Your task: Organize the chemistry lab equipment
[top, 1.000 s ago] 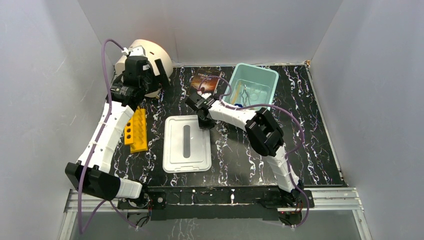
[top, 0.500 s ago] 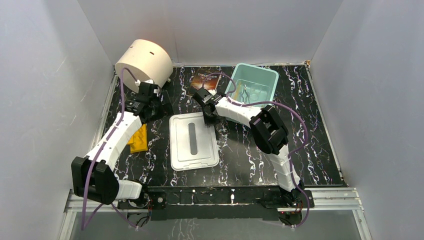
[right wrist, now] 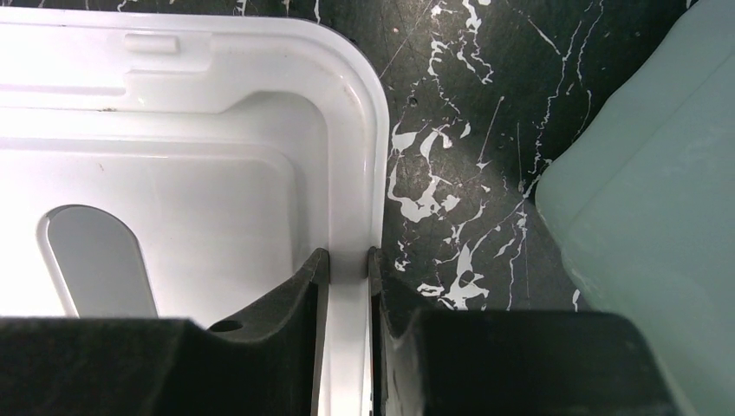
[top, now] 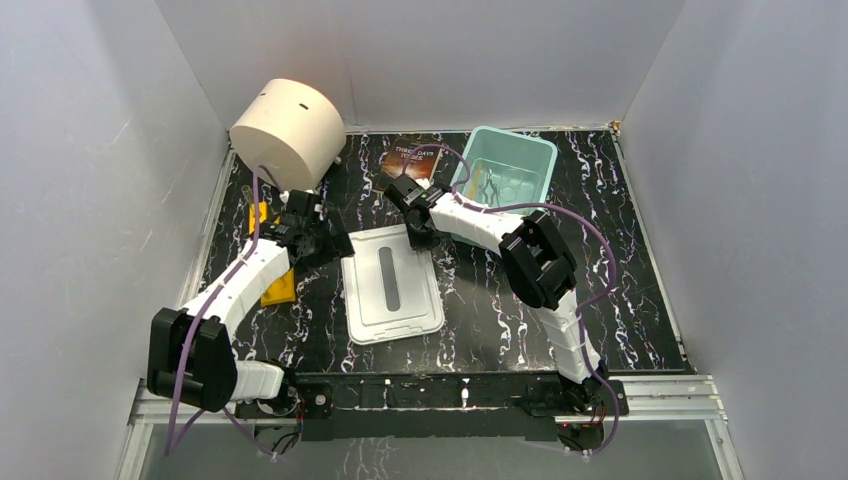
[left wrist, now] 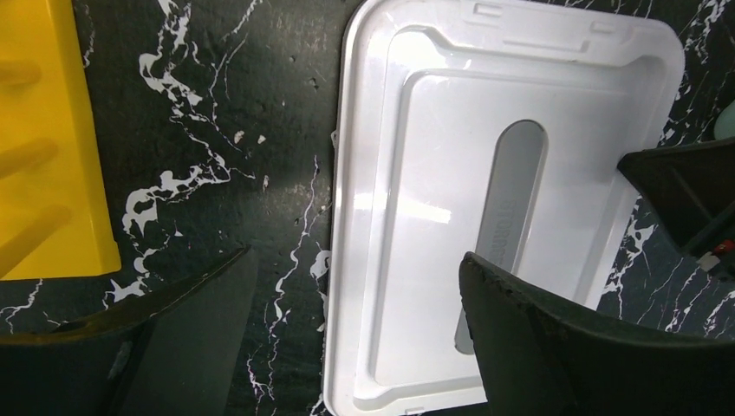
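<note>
You have a black, white-veined tabletop (top: 620,300) boxed in by plain pale walls (top: 420,60). Your right pincer (right wrist: 347,260) is clenched on the far right rim of the white lid (top: 392,285) lying mid-table. Your left pincer (top: 330,243) hangs released over the lid's left edge. The metal tongs (top: 488,187) lie inside the mint bin (top: 540,160) at the back right.

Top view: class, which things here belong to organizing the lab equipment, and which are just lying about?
Belongs to the job: mint bin, metal tongs inside it, white lid, yellow tube rack.

Just lying about: dark-covered book, big cream cylinder.
</note>
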